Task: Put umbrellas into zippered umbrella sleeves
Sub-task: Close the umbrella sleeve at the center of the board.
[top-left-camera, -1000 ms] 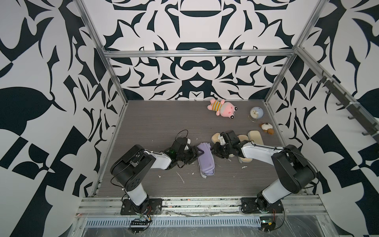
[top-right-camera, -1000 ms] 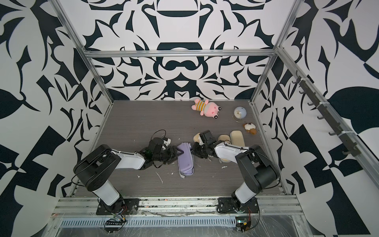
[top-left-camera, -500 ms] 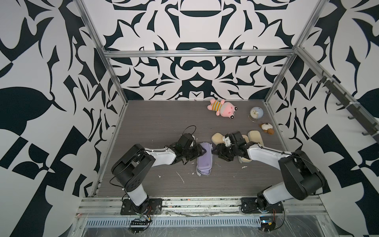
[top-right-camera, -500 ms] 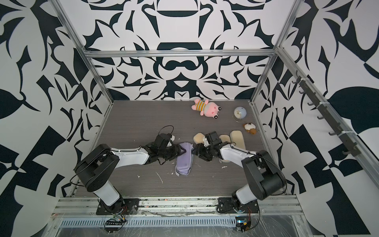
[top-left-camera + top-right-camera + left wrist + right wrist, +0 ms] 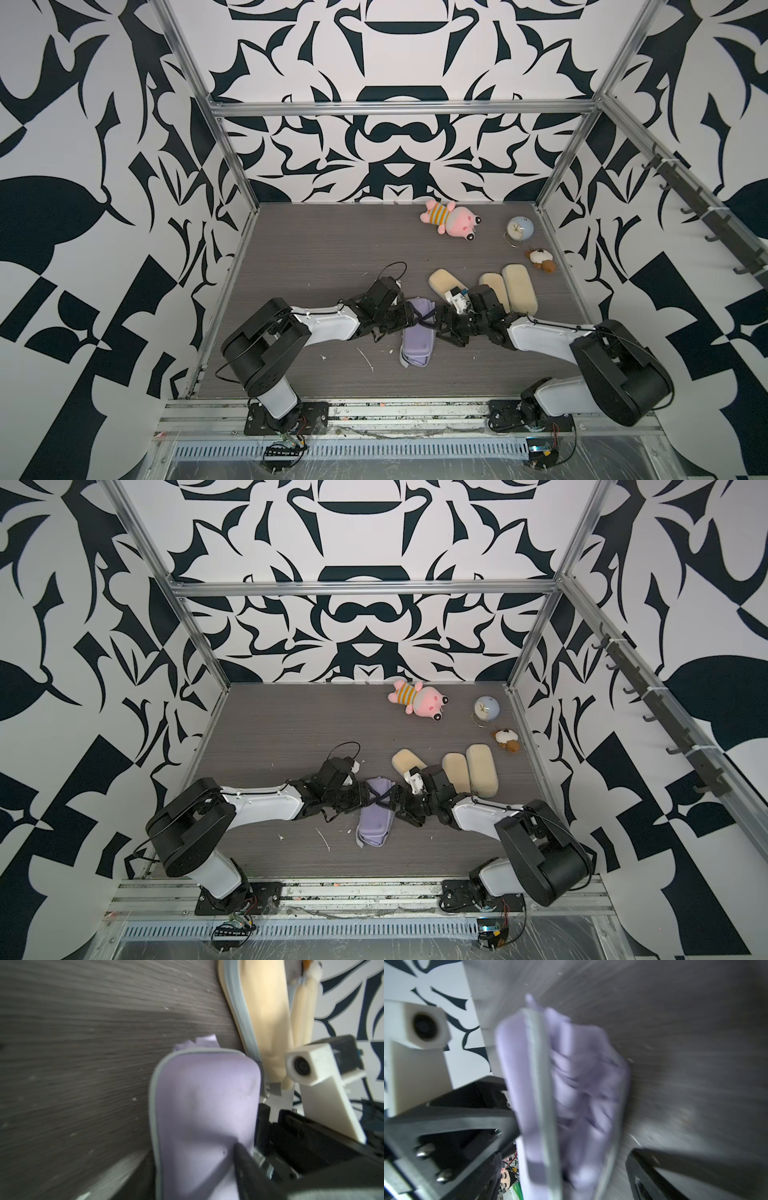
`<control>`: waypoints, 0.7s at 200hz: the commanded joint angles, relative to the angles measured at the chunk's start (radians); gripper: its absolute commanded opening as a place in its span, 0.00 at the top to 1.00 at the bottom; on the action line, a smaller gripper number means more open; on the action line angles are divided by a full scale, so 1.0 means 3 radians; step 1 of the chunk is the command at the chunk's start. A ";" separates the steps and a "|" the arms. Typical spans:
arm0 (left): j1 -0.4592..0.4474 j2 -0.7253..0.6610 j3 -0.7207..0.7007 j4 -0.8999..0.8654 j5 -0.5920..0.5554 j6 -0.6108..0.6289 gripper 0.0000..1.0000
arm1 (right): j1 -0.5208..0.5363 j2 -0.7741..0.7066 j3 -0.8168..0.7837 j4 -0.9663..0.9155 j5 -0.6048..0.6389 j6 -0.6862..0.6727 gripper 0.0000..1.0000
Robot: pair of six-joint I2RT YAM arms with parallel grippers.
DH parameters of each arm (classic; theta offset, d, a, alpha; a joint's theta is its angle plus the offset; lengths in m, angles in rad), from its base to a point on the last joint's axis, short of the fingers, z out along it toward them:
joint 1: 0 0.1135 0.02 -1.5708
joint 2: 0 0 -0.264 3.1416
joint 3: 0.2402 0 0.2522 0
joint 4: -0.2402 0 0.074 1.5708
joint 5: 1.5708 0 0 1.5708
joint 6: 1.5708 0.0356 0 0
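- Both top views put the lavender umbrella sleeve (image 5: 417, 343) (image 5: 375, 825) on the grey counter (image 5: 324, 257). It lies lengthwise between the two arms, towards the front.
- Left gripper (image 5: 405, 319) comes in at the sleeve's far end from one side and right gripper (image 5: 441, 323) from the other. Their dark fingertips cross over the sleeve there.
- Left wrist view: the sleeve's lavender shell (image 5: 203, 1105), edged in grey zip, fills the middle, and one black finger (image 5: 243, 1159) lies against it. The other finger is a dark blur at the sleeve's left edge, so I cannot tell whether the left gripper is clamped or loose.
- Right wrist view, blurred: the sleeve gapes, and the lavender umbrella (image 5: 583, 1084) sits bunched between its halves.
- One finger (image 5: 650, 1169) of the right gripper stands off beside the sleeve with bare counter between them. The jaws are spread wide and hold nothing.
- Three beige umbrella sleeves (image 5: 519, 289) lie shut just behind the right gripper. Two are side by side and the third is nearer the lavender one.
- At the back are a pink plush toy (image 5: 451, 218), a small round clock (image 5: 519, 228) and a little brown-and-white plush (image 5: 540, 259).
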 commanded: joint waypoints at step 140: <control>0.0657 -0.0949 -0.1419 0.1373 0.0336 -0.0762 0.16 | 0.0030 0.0871 -0.0025 0.2221 -0.0472 0.0353 1.00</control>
